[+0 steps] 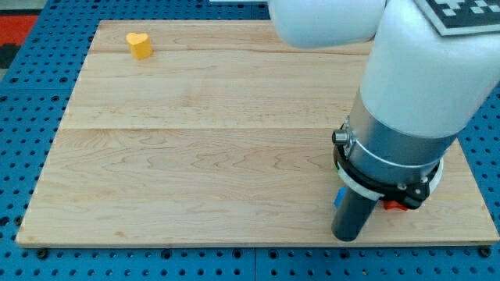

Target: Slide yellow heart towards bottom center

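Tip (pixel 344 236) noted low at the view's right, resting on the wooden board (pixel 195 179) close to its bottom edge. The tool is a bare dark rod; nothing is held or touched by it that can be made out. Slivers of a blue block (pixel 341 197) and a red block (pixel 398 206) are seen just beside the rod, mostly hidden under the arm's collar; shapes cannot be told.

Yellow heart (pixel 140 45) recorded far from the tip, toward the view's top left, near the board's top edge and well apart from everything else. No push is judged to have begun.

For the step in hand, the tip would best be carried across the board and brought round behind the heart, on its upper-left side, so that the push is directed down and rightward to the bottom centre. The heart's lobed shape may cause it to turn off line; contact through its middle and small corrections are advised. The two blocks by the rod should be left undisturbed on departure.

Board: pale planks, smooth, seams running left to right. Beyond it, blue perforated bench (pixel 31 94) on all sides; a red patch (pixel 17 28) at the top left corner.
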{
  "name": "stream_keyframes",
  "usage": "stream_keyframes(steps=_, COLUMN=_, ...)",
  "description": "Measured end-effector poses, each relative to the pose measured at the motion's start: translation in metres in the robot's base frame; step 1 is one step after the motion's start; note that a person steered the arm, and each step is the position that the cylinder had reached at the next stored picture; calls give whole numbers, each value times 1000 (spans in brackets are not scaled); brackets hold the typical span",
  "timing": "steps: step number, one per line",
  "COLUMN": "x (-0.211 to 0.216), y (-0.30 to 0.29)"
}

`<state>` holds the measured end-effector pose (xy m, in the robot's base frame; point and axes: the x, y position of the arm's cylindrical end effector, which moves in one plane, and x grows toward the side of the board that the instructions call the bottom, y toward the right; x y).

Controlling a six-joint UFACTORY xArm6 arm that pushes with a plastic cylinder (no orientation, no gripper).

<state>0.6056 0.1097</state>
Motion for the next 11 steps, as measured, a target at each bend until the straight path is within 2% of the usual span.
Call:
stream_keyframes(steps=1, x=13, y=-68)
stream_keyframes(steps=3, x=-128, y=-261)
stream_keyframes(steps=4, x=-157, y=-310)
stream_keyframes(steps=5, x=-157, y=-311)
stream_keyframes(steps=6, x=-188, y=-395)
stream_keyframes(steps=7, x=-225, y=-414)
stream_keyframes(steps=8, x=-303, y=-414)
stream_keyframes(steps=9, x=-362, y=-403)
stream_keyframes(steps=10, x=-348, y=-305)
stream_keyframes(steps=11, x=-309, y=-191)
